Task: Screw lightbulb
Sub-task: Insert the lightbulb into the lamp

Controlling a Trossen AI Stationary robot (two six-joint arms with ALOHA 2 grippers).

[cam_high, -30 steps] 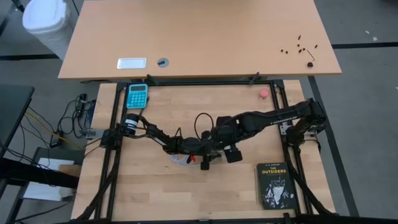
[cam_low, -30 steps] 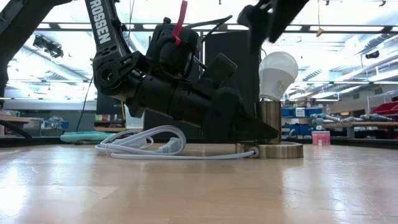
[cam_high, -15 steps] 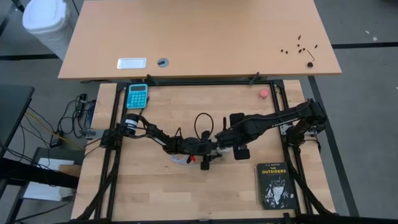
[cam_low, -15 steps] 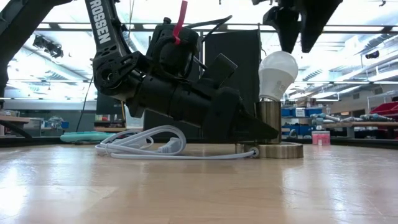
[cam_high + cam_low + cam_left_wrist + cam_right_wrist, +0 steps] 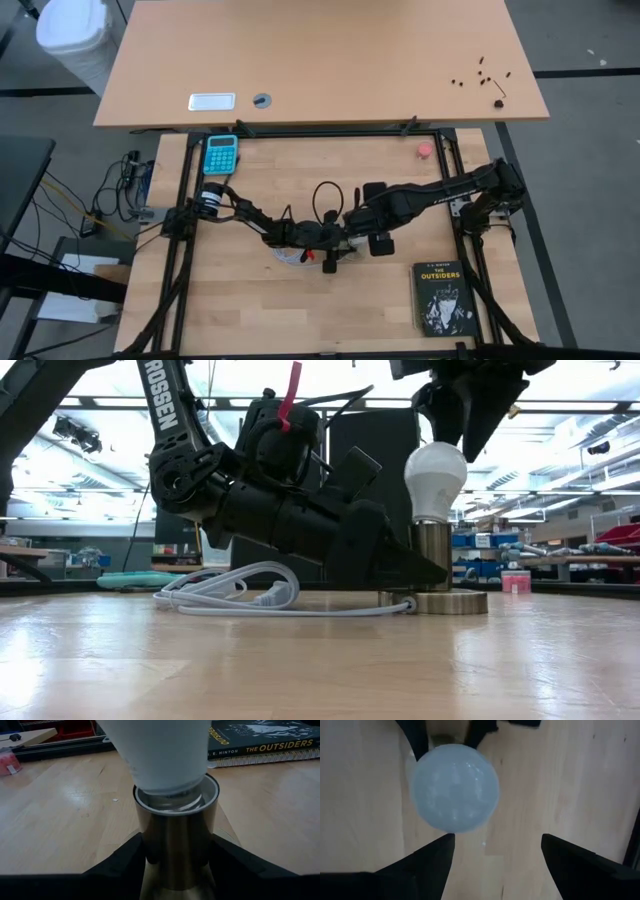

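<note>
The lightbulb (image 5: 434, 482) stands upright, dome up, base in the socket (image 5: 433, 556)

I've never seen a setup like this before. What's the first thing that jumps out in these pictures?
The small white frosted pear-shaped lightbulb stands out first, sitting upright in a shiny metal cylinder socket near the middle of the wooden table. The left end effector clamps the socket's sides, while the right end effector hovers open just above the bulb. A black book titled "The Outsiders" lies near the table's front right corner.
</note>
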